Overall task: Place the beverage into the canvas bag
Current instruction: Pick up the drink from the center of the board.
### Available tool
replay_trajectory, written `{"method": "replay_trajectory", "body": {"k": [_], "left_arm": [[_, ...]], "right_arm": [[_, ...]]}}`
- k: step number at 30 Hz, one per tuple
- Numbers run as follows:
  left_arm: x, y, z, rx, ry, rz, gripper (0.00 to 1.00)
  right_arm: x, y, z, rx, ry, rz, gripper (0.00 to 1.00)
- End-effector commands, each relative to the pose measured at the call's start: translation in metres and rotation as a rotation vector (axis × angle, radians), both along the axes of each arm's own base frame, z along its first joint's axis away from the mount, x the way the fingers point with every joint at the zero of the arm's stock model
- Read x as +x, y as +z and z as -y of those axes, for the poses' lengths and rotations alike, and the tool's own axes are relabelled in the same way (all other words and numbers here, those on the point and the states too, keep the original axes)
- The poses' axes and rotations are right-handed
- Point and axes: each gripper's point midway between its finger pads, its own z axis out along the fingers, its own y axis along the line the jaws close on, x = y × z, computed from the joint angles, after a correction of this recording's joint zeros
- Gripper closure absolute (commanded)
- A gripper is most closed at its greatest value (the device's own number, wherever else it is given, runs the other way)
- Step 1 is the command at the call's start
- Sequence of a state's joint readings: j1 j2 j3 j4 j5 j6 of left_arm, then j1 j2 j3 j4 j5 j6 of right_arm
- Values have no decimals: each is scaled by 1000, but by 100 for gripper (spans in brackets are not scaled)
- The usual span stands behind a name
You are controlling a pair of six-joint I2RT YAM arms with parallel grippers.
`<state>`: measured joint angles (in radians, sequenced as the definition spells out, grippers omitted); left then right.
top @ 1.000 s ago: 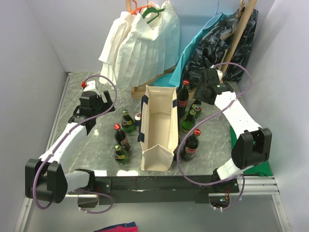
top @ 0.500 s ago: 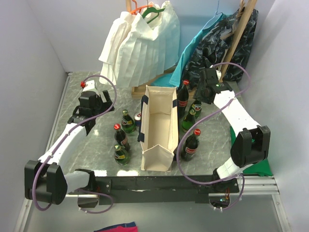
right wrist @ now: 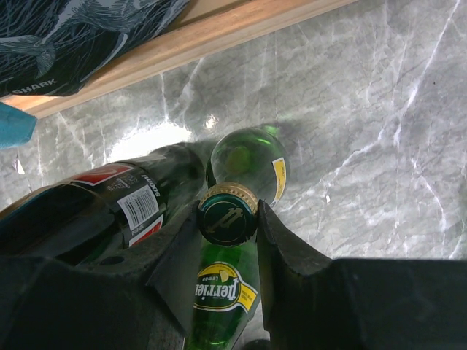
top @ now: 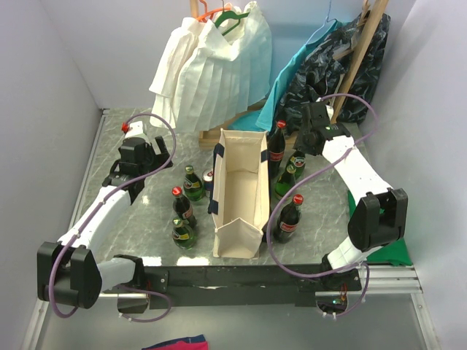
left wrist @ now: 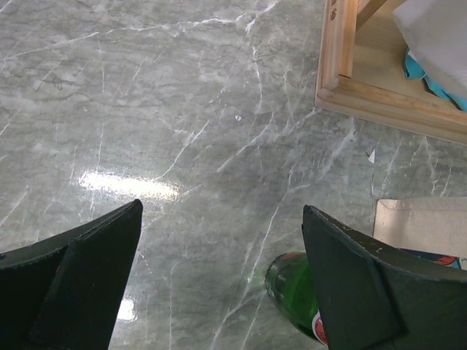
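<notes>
The right gripper (right wrist: 228, 219) is narrowing from a wider gape, now pinching the Perrier bottle (right wrist: 221, 288) at its cap. The bottle is standing near the canvas bag (top: 239, 219), awaiting lifting. The left gripper (left wrist: 221, 248) is gaping wide.

Glossy, smooth marble-look bench (left wrist: 182, 109); matt cream canvas bag (top: 237, 237); shiny green glass bottle (right wrist: 222, 292), metal cap (right wrist: 228, 213); matt black plastic fingers (left wrist: 73, 277).

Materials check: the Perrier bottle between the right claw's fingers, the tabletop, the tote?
The Perrier bottle is likely green glass: translucent, glossy. Its cap looks like metal with a gold rim. The tabletop is polished grey marble or a marble-look laminate: white veins, glare patches. The canvas bag is matte cream woven cloth with navy straps.
</notes>
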<state>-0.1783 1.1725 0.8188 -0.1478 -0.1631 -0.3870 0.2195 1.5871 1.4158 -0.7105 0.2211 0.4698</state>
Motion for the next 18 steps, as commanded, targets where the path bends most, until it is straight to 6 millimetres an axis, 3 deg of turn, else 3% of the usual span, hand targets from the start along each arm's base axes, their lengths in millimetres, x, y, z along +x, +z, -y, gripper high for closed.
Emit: {"method": "replay_trajectory", "body": {"k": [1,18], "left_arm": [[-2,10,-1,2,5,34,4],[-2,12,2,-11,-7,33,4]], "right_arm": [[13,19,-5,9,8,64,100],[9,57,-6,18,12,151,100]]}}
